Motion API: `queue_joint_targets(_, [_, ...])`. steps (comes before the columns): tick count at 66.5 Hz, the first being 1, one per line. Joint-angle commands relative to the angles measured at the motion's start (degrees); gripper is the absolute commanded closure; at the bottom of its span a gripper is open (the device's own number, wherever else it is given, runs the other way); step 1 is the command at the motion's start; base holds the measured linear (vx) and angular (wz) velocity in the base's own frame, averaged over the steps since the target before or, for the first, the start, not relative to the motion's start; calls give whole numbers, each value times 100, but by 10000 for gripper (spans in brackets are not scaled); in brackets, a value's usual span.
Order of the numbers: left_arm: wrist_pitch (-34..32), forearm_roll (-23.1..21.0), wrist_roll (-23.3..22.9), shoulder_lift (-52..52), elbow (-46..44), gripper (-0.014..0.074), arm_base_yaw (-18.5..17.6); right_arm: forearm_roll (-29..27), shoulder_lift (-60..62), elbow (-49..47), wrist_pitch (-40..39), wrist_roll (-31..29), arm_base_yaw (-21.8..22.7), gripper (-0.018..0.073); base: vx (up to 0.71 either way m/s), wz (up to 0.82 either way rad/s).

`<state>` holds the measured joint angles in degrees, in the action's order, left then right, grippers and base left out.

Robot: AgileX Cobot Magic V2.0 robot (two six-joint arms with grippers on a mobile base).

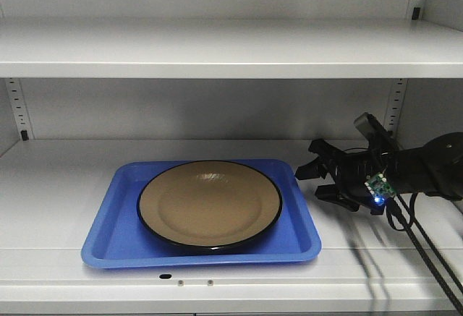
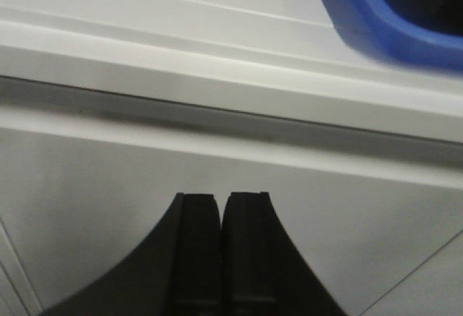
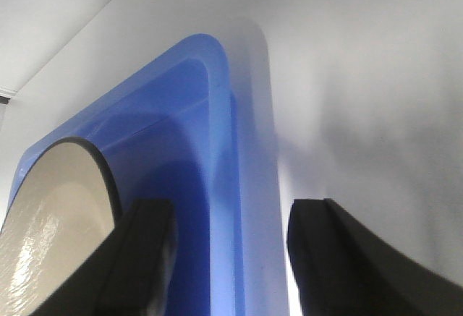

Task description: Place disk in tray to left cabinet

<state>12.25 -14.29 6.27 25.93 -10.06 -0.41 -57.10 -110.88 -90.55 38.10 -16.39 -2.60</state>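
The blue tray lies on the middle shelf of the grey-white cabinet. The tan disk with its black rim lies flat in the tray. My right gripper is open at the tray's right edge. In the right wrist view the tray's rim runs between the spread fingers of the right gripper, apart from both, and the disk shows at the left. My left gripper is shut and empty, below the shelf's front edge; a corner of the tray shows above it.
An upper shelf hangs over the tray. Slotted uprights stand at the back corners. The right arm's black cables trail over the shelf's front right. Bare shelf lies left of and behind the tray.
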Motion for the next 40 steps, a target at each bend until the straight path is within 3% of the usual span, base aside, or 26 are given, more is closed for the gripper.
queue_joint_targets(1, [-524,237,9,-285,116,570,5,-244,367,-185,-148,-68,35,139,0,0])
queue_joint_targets(18, [-743,791,4,-1410,1050,601,5,-244,367,-185,-148,-68,35,139,0,0])
queue_joint_targets(32, [-512,831,3,-2796,1275,600,5,-244,367,-185,-148,-68,35,139,0,0])
queue_joint_targets(40, [-623,818,3,-2626,1275,600,5,-253,367,-185,-122,-68,35,139,0,0])
